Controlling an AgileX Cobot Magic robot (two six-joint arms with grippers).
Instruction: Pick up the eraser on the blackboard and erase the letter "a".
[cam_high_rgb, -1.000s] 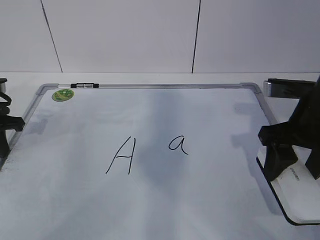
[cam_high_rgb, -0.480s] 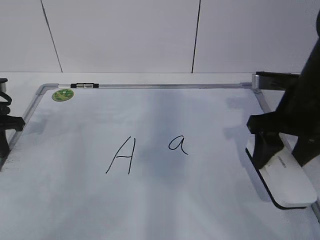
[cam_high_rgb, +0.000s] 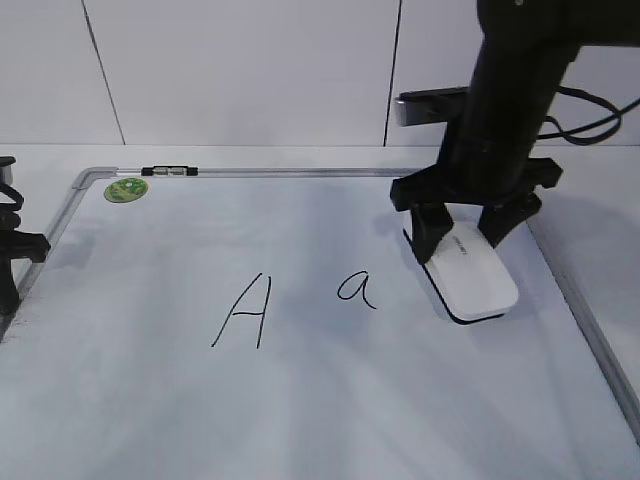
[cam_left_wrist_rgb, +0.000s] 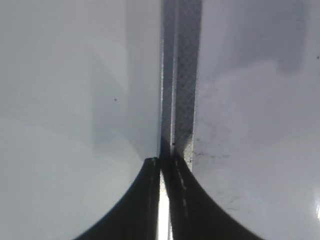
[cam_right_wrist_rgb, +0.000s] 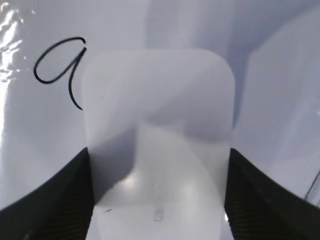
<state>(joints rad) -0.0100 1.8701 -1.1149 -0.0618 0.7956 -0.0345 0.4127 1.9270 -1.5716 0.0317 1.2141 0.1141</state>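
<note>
Right end effector (cam_high_rgb: 466, 236) pinches the eraser (cam_high_rgb: 470, 275) on the blackboard (cam_high_rgb: 300, 400), just right of the "a" (cam_high_rgb: 357, 289); left end effector (cam_left_wrist_rgb: 161, 200) sits pressed together.

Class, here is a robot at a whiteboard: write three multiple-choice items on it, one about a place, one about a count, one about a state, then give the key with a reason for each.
1. Where is the eraser relative to the letter "a" in the exterior view?
A. To its right
B. To its left
C. On top of it

2. How many handwritten letters are on the blackboard?
A. One
B. Two
C. Three

3. What is the right gripper doing?
A. Hanging open and empty
B. Clamped on the eraser
C. Holding a marker

Key:
1 A, the eraser sits right of the "a", with board showing between them.
2 B, only the capital "A" and the small "a" are written.
3 B, the right wrist view shows both fingers against the eraser's sides.
</note>
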